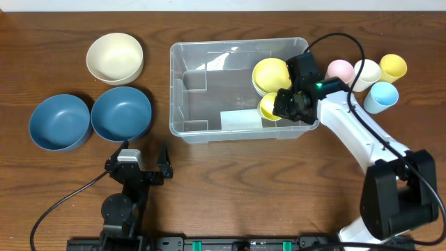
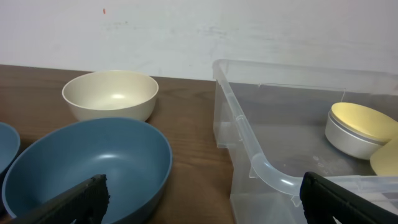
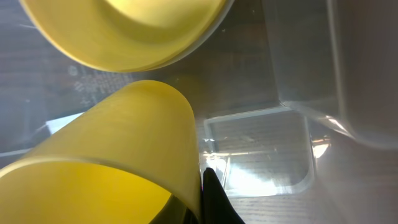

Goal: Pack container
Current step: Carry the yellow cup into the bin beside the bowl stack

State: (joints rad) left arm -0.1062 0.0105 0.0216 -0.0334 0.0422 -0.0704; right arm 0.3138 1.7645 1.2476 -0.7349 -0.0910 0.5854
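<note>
The large clear plastic rectangular bin (image 1: pixel 202 104) sits in the middle of the dark wooden table (image 1: pixel 230 181). The right gripper (image 1: pixel 282 106) is down inside its right end, pinched tight on a smooth yellow plastic cup (image 1: pixel 269 107) tipped just beside a glossy round yellow bowl (image 1: pixel 272 72). The left gripper (image 1: pixel 139 162) hangs splayed wide and empty at the near edge, close to a deep blue round bowl (image 1: pixel 121 113). That bin looks light, thin-walled and slick, stiff at its rounded corners yet likely to flex mid-wall, so I'd say the rimmed edge is the place to take hold if it needs shifting.
</note>
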